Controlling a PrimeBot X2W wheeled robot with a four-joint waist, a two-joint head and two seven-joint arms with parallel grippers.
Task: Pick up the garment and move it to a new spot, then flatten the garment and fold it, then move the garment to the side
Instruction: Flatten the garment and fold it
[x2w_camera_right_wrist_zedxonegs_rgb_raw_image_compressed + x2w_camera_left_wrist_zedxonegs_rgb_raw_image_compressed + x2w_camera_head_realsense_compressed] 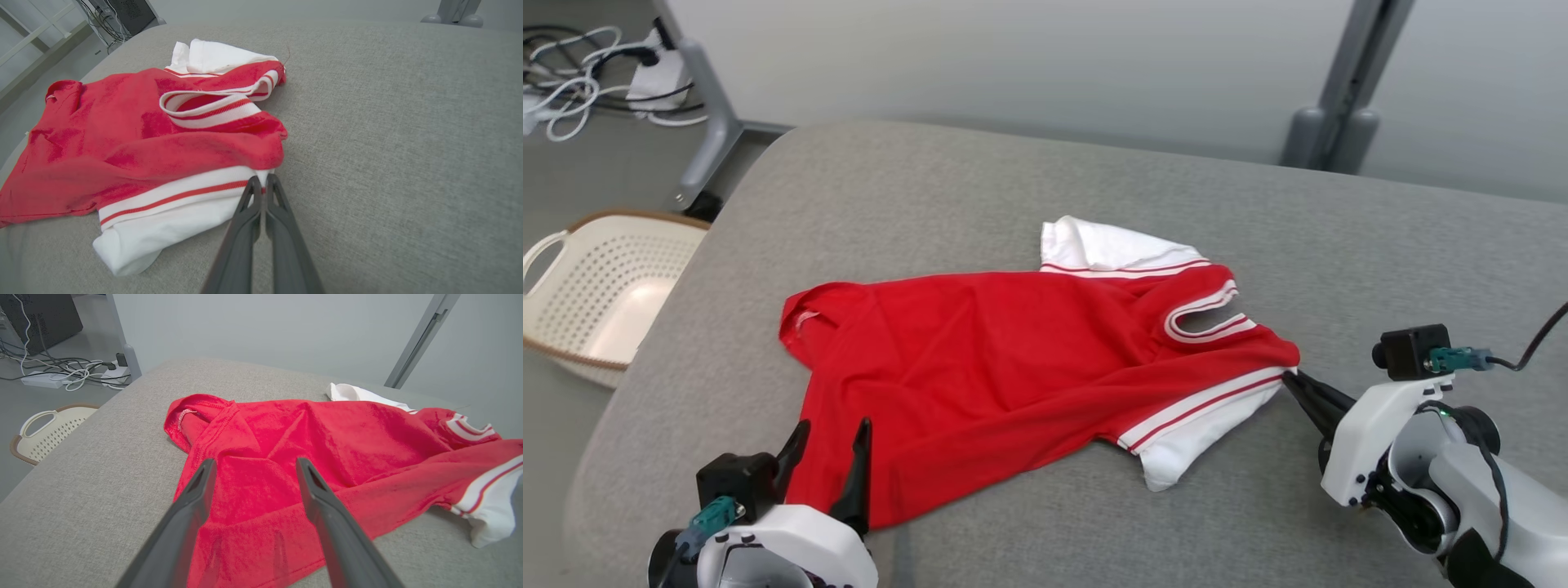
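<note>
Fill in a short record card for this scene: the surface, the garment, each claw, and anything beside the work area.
surface: grey padded surface
garment: red shirt with white sleeves, spread out but wrinkled
left claw: open, fingers over the shirt's bottom hem
right claw: shut on the shirt's edge at the nearer white sleeve
beside: cream perforated basket on the floor, left of the surface
</note>
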